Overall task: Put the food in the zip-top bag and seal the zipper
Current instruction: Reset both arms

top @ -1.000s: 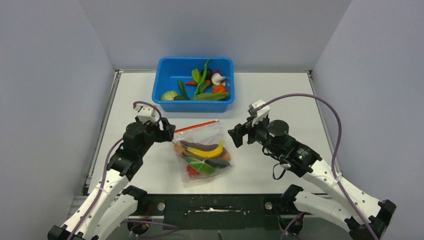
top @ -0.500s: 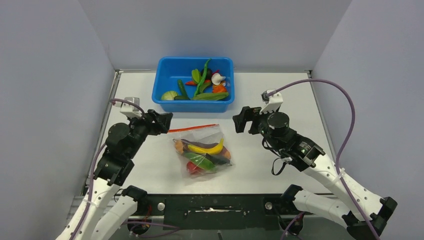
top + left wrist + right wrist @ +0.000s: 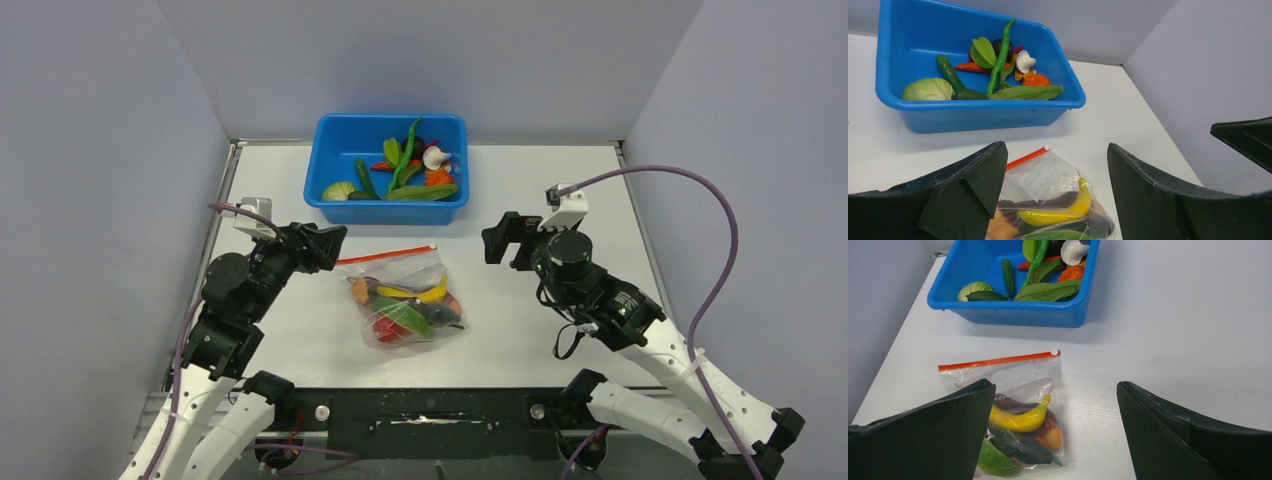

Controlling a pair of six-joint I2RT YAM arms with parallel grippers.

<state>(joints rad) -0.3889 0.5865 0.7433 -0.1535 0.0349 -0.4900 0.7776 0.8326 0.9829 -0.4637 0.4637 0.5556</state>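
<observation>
Backed away from the bag (image 3: 405, 300) since a second ago: left claw (image 3: 325, 243) to the left, right claw (image 3: 505, 240) to the right and far.

From the top: both claws wide, holding nothing. Bag flat on the table (image 3: 500, 330), middle and near, full of food (image 3: 400, 312), just near of the tub (image 3: 390, 210). Red zipper (image 3: 388, 254) straight along its far edge. Sealing likely done, or nearly.

From the left wrist: wide fingers (image 3: 968, 190) over the bag's left side, banana (image 3: 1063, 212) inside.

From the right wrist: slider (image 3: 1054, 352) at the right end, strip flat, likely shut. Next, maybe a press to check. Lots of bare table on the right; walls (image 3: 100, 200) close on both sides, tub far.
</observation>
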